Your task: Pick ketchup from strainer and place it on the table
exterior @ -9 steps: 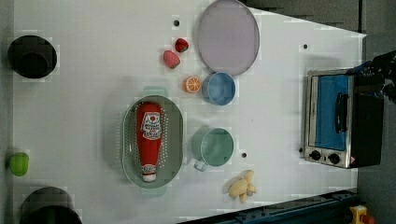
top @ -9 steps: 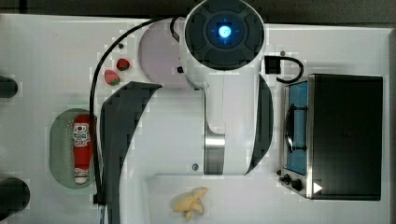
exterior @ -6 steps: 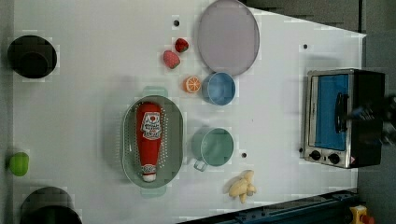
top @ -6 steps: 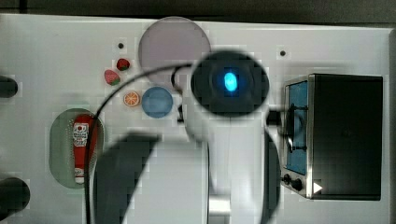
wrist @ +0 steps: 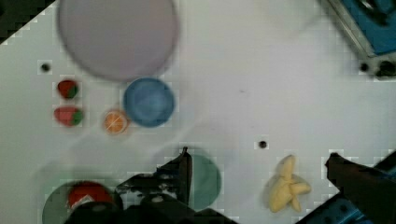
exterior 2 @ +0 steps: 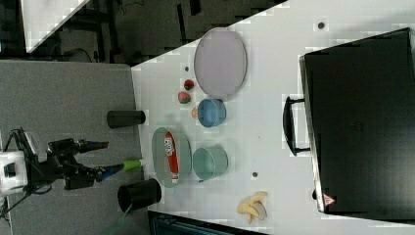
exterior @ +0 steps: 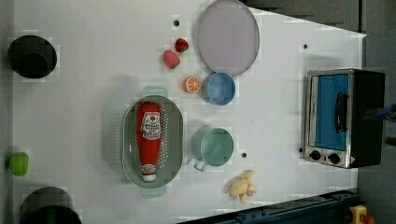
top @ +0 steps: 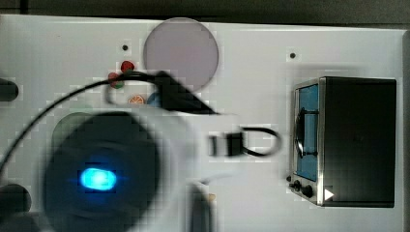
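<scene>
The ketchup (exterior: 149, 138), a slim red bottle with a white cap and label, lies lengthwise in the pale green oval strainer (exterior: 128, 140) on the white table (exterior: 84, 93). In the right view the ketchup (exterior 2: 170, 155) rests in the strainer (exterior 2: 159, 156), and my gripper (exterior 2: 112, 156) hangs open and empty, apart from both, off the right view's left of the table edge. The wrist view has the gripper (wrist: 257, 156) wide open, one dark finger (wrist: 182, 170) near the green cup, with the ketchup (wrist: 86, 193) and strainer (wrist: 52, 210) off to one side. The arm's body (top: 101, 179) covers the strainer in the top view.
A purple plate (exterior: 227, 37), blue cup (exterior: 219, 87), green cup (exterior: 214, 147), orange slice (exterior: 192, 84), two strawberries (exterior: 172, 59) and a banana (exterior: 242, 185) lie near the strainer. A toaster oven (exterior: 343, 116) stands at the left view's right. Black cylinders (exterior: 31, 56) and a green object (exterior: 18, 163) sit at the left view's left.
In the top view the arm has swung from the upper middle toward the lower left and now covers the strainer. The ketchup and the other things on the table have not moved.
</scene>
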Robot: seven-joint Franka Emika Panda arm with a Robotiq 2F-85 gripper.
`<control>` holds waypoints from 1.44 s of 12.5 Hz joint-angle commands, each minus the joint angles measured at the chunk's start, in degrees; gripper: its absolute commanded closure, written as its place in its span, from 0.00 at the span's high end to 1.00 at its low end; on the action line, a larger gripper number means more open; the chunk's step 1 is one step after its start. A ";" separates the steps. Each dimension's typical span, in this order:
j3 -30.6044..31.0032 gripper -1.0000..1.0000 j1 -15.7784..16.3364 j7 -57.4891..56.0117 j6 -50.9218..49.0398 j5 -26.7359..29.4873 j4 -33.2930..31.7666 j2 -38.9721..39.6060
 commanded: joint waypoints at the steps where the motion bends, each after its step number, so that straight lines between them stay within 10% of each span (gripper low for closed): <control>1: 6.31 1.00 2.21 2.58 0.19 0.83 -1.53 3.98; 11: 26.99 1.00 2.82 3.15 17.47 0.79 -7.07 14.85; 18: 30.49 1.00 3.66 3.20 41.81 -2.83 -17.93 24.65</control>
